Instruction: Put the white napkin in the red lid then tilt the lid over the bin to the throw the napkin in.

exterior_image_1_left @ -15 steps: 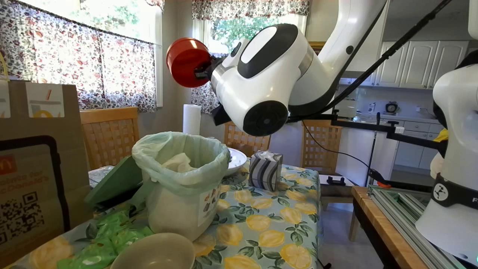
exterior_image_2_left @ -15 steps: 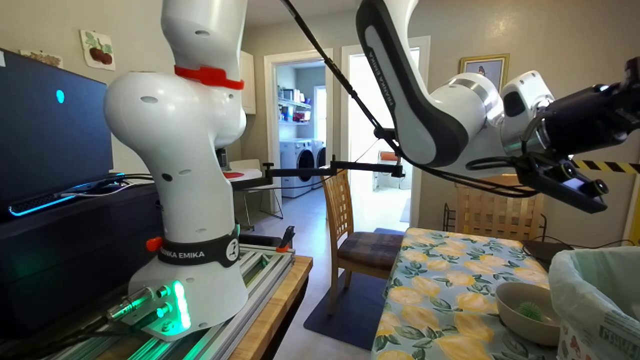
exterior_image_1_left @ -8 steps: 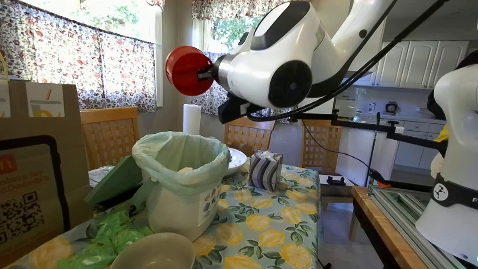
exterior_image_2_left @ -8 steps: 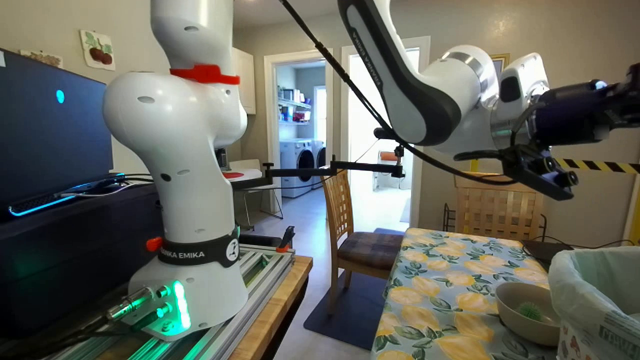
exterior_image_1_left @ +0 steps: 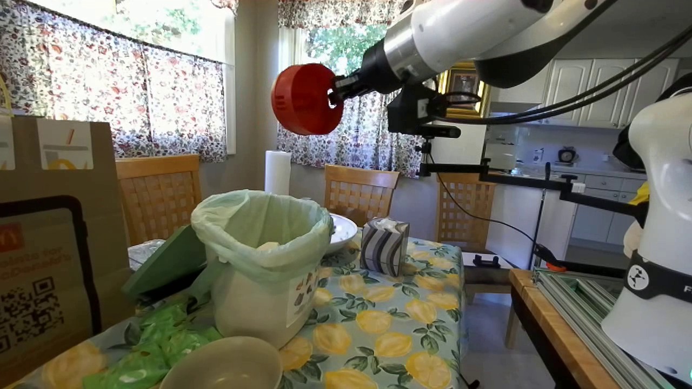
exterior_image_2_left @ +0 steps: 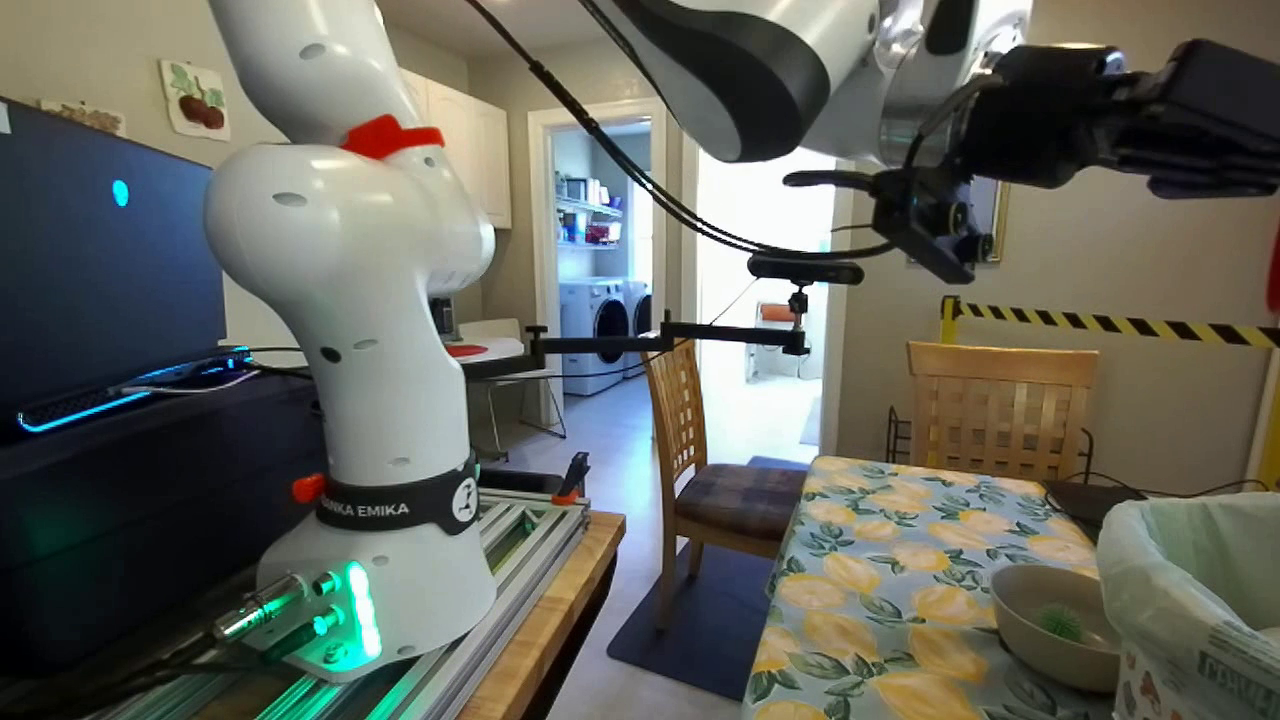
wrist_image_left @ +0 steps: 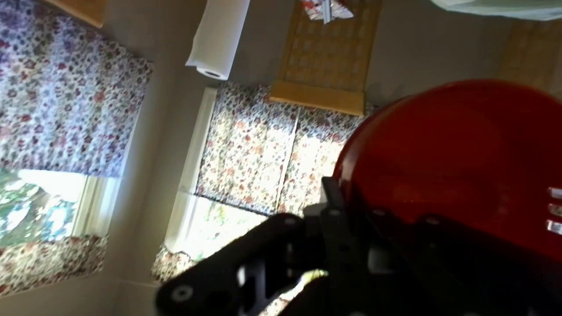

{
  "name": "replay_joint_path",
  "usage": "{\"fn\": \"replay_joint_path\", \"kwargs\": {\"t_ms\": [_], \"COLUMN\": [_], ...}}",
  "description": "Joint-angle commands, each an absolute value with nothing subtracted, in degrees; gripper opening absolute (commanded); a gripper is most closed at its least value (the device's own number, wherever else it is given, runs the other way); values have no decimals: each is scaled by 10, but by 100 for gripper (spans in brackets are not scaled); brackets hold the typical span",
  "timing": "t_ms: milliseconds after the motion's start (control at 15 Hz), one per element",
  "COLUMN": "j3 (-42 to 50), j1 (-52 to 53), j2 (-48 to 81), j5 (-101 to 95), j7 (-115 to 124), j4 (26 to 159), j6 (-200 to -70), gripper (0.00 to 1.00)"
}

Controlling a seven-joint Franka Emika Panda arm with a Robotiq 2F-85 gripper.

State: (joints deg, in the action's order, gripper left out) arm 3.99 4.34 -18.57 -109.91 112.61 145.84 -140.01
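Observation:
The red lid [exterior_image_1_left: 303, 100] is held on its side, high above the table, over and a little right of the bin in an exterior view. My gripper [exterior_image_1_left: 334, 93] is shut on its edge. In the wrist view the jaws [wrist_image_left: 340, 197] touch the wall of the red lid [wrist_image_left: 439, 153]. The cream bin [exterior_image_1_left: 251, 308] with its light green liner stands upright on the table, and also shows in an exterior view [exterior_image_2_left: 1180, 590]. A small pale patch [exterior_image_1_left: 268, 246] shows inside the bin; I cannot tell whether it is the white napkin, which is otherwise hidden.
A beige bowl [exterior_image_1_left: 227, 367] and green bag [exterior_image_1_left: 151, 351] lie in front of the bin. A striped tissue box [exterior_image_1_left: 385, 248], white plate [exterior_image_1_left: 341, 232] and paper roll [exterior_image_1_left: 278, 172] stand behind it. A paper bag [exterior_image_1_left: 48, 254] is at the left.
A white napkin showed in the bin's mouth one second ago; it dropped lower, leaving a pale patch. The gripper and red lid have since moved away to the right and turned.

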Motion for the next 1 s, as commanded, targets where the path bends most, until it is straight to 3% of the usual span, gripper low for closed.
{"fn": "replay_joint_path", "kwargs": {"t_ms": [0, 333, 933], "j3": [136, 184, 169], "j1": [42, -29, -60], "j2": [-262, -221, -66], "j5": [-1079, -998, -756], "j7": [1003, 805, 467], "j4": [1490, 1502, 1534], "j6": [-1565, -1730, -1731], "gripper": [1, 1, 1]}}
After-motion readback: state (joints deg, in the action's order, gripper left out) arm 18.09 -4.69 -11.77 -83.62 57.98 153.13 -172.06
